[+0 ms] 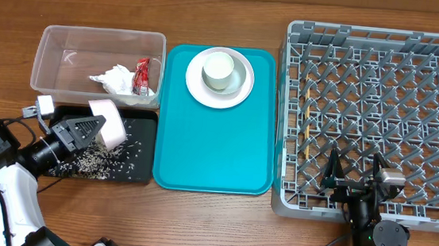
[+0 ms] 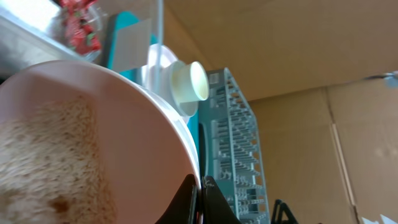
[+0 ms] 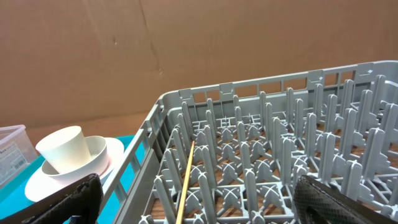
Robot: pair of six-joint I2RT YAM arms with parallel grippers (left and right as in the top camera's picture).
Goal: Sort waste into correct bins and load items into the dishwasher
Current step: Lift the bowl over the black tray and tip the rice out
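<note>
My left gripper [image 1: 90, 131] is shut on the rim of the pale pink bowl [image 1: 111, 121] and holds it tipped on its side over the black tray [image 1: 142, 144], where rice grains [image 1: 93, 158] lie scattered. In the left wrist view the fingers [image 2: 200, 200] pinch the bowl's rim [image 2: 124, 124], and rice [image 2: 50, 155] clings inside. The clear tub [image 1: 58, 53] holds the white tissue [image 1: 113, 79] and the red wrapper [image 1: 142, 75]. The white cup [image 1: 217, 69] sits in the white bowl [image 3: 96, 154] on the round plate [image 1: 238, 93]. My right gripper [image 1: 353, 173] is open and empty over the front of the grey dish rack [image 1: 386, 42].
The teal serving tray [image 1: 213, 154] lies between the bins and the rack and carries the plate stack at its far end. A thin yellow stick [image 3: 186, 180] lies among the pegs on the rack's left side [image 1: 307, 119]. Cardboard walls stand behind the table.
</note>
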